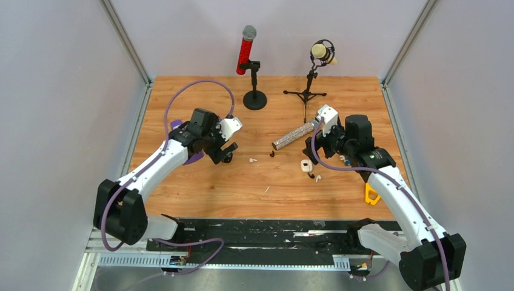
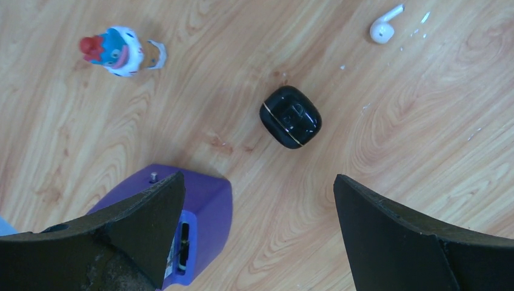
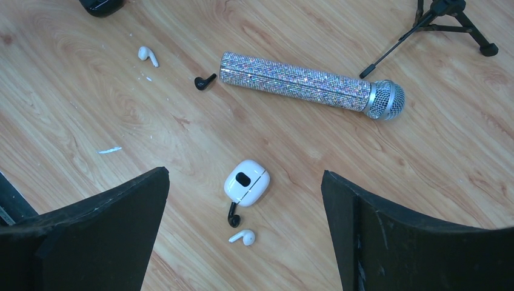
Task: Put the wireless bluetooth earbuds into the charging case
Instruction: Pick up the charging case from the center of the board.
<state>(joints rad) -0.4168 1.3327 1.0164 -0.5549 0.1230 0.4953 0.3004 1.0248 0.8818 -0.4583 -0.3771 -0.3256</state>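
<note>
Left gripper (image 2: 257,185) released above black case (image 2: 290,116), right gripper (image 3: 245,177) released above white case (image 3: 246,182), white earbud (image 3: 243,237) and black earbud (image 3: 233,215) just beside it

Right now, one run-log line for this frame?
left tool: open, facing black case | right tool: open, facing white case | earbuds: loose on table | held: nothing

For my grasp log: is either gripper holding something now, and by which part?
Nothing is held: the left gripper and the right gripper are both open and empty.
</note>
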